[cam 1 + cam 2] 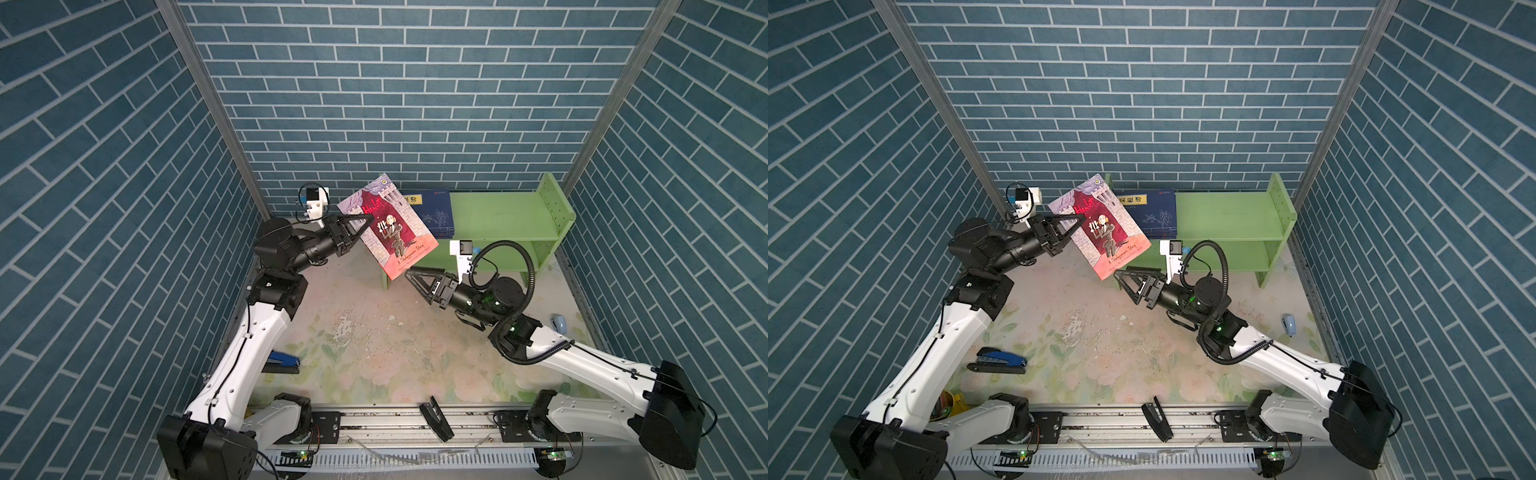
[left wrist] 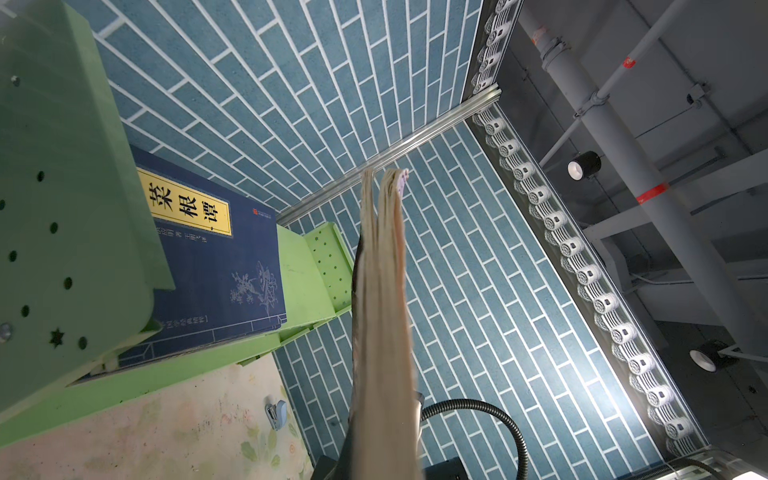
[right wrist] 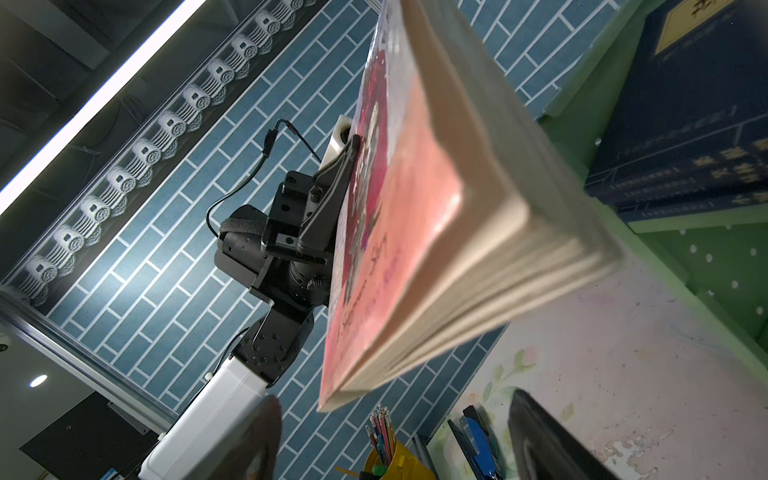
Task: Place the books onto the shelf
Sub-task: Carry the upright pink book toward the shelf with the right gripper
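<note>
Left gripper (image 1: 368,220) is clamping the red-and-grey illustrated paperback (image 1: 390,235) at the light green wooden shelf's (image 1: 503,214) nine o'clock; right gripper (image 1: 415,282) is gaping near its lower corner; dark blue books (image 1: 434,212) are lying on top.

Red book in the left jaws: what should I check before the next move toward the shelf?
1. Grip: left jaws shut on the red book, held in the air: ok.
2. Other arm: right jaws open by the book's lower corner, not gripping it: ok.
3. Book level for laying flat: not ok, it hangs tilted.
4. Free space on the top tier of the shelf beside the blue books: ok.
5. Count of books in that stack: cannot tell.
6. Path: blue stapler lies well away from the shelf: ok.
</note>
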